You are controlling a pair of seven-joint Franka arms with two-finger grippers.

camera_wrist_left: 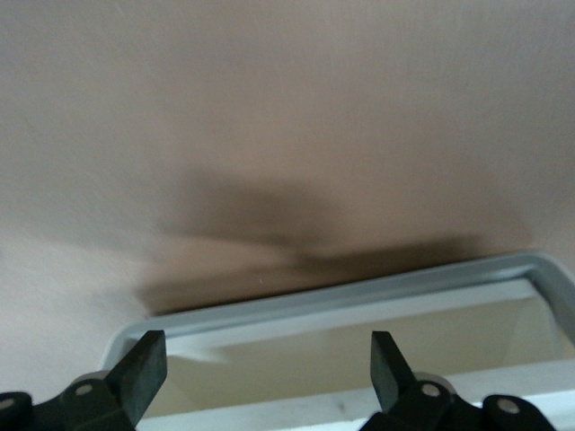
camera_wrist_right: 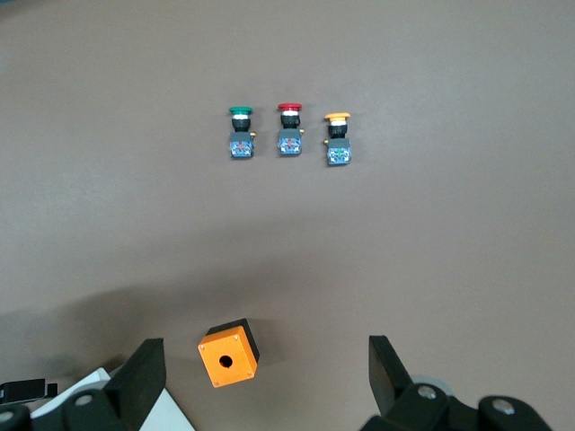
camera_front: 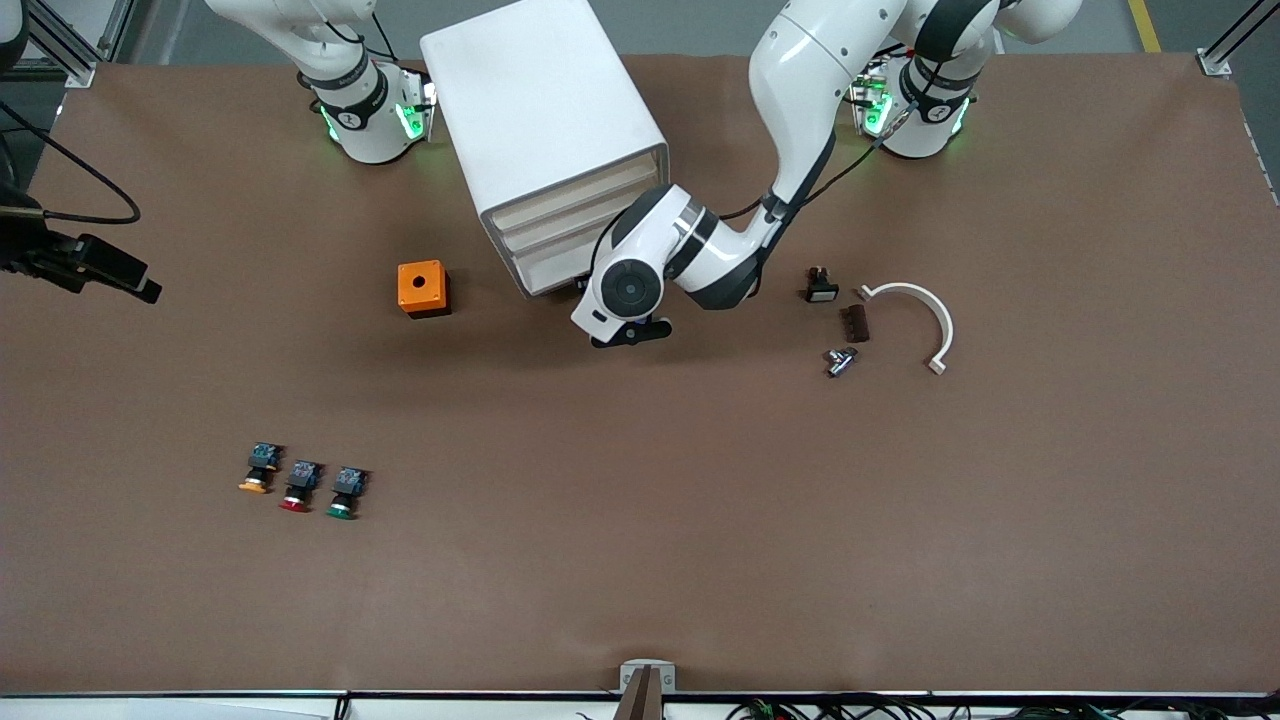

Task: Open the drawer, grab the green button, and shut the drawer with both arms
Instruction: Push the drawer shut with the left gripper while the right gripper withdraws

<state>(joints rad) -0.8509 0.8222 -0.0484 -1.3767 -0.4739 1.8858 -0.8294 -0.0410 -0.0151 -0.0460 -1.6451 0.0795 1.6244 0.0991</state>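
The left jaws are spread wide, holding nothing, 2 black wedge-shaped fingers at the front of the cabinet, level with its lower drawers. In the left wrist view the rounded grey-white rim of the cabinet shows between the fingers, with a pale beige face below it; which of the 3 drawers this is cannot be told. In the front view all 3 beige fronts sit flush in the smooth white box.

The right jaws are also spread and empty, hanging over the worktop at the right arm's end, above an orange square box with a round hole in its top. In the front view only dark parts of this arm's end show, at that view's edge.

The button lies on its side on the matte brown worktop, well apart from the cabinet and nearer the front camera. It has a round green cap and a blocky black-and-blue body. It is one end of a row of 3 alike: a red-capped button just beside it, then an orange-capped button.

Toward the left arm's end lie a curved white plastic arc, a small black part, a dark brown block and a shiny metal fitting.
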